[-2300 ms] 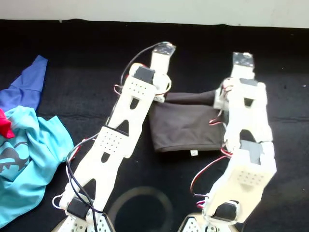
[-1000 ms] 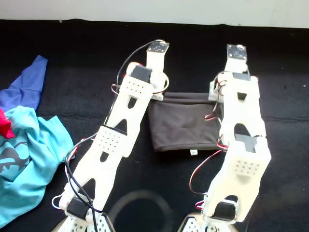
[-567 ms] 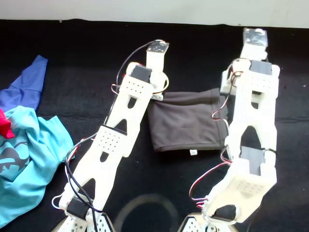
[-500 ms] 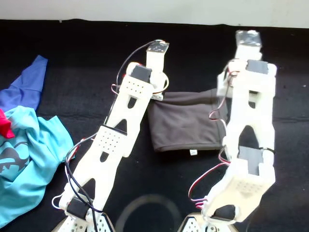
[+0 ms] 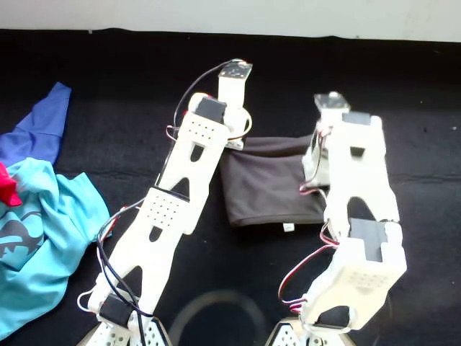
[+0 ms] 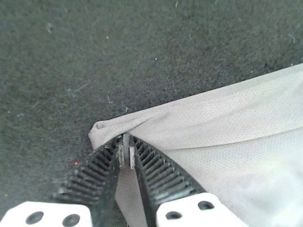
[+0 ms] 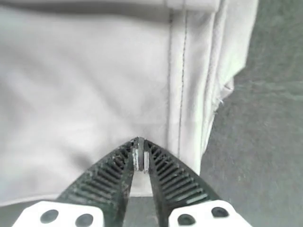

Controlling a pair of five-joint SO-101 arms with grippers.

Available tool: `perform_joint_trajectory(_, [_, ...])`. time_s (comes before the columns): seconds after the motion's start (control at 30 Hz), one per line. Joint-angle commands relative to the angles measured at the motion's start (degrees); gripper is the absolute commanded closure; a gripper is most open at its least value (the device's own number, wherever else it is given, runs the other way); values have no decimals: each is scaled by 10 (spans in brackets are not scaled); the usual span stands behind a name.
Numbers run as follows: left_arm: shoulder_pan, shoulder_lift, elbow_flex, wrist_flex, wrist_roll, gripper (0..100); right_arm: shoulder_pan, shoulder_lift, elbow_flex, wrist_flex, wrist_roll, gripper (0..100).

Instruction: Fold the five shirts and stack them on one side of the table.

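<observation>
A dark grey shirt (image 5: 266,184), folded into a rough rectangle, lies on the black table between the two arms. My left gripper (image 6: 125,156) is shut on the shirt's (image 6: 227,142) far left corner, pinching a small fold of cloth. The left arm (image 5: 194,155) stretches along the shirt's left edge. My right gripper (image 7: 140,161) is shut, empty, over the shirt (image 7: 85,85) near a stitched hem by its right edge. The right arm (image 5: 353,166) covers the shirt's right side.
Loose shirts lie heaped at the table's left edge: a teal one (image 5: 43,238), a blue one (image 5: 39,133) and a bit of red (image 5: 7,184). Black cloth (image 5: 108,86) covers the table up to a pale wall (image 5: 288,14) behind.
The right arm moved a little to the right, then came back left over the shirt. The left arm stayed still.
</observation>
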Motion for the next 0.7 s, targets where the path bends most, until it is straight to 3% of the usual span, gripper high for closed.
perform_joint_trajectory(0.0, [-15,-2,-13,-2,4,991,36,-35,82,-53,23,992])
perform_joint_trajectory(0.27, [-17,-4,-13,1,5,990,104,-51,116,-53,46,992])
perform_joint_trajectory(0.53, [-36,-57,-13,18,6,989,105,-223,109,-51,46,988])
perform_joint_trajectory(0.67, [-59,-92,-12,22,6,944,87,-255,72,-47,43,899])
